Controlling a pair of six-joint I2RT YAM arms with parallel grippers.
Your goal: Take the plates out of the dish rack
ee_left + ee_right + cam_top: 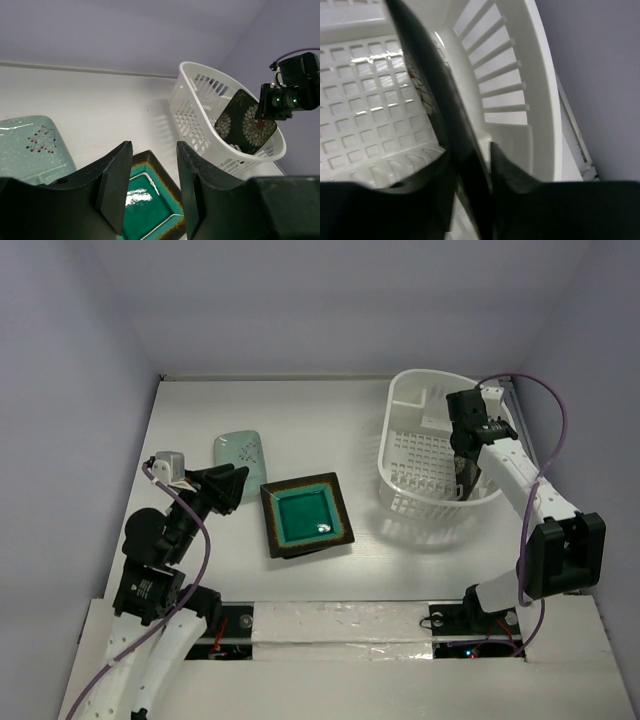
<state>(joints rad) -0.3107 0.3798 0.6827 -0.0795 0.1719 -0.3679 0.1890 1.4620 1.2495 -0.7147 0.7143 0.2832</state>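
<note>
White rack (432,374) sits right on surface; mint plate (238,453) and teal plate (305,517) lie out, left of it.
Left wrist: left jaws spread, empty, above teal plate. Flower plate (245,122) leans tilted inside rack.
Right wrist: right jaws pinch its rim, no gap seen.
Risk: thin edge grip. Plate may slip or snag slots, dragging rack.

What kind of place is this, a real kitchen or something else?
Probably a robot test booth, not a kitchen: bare walls enclose a white table, with two robot arms bolted at its near edge.
</note>
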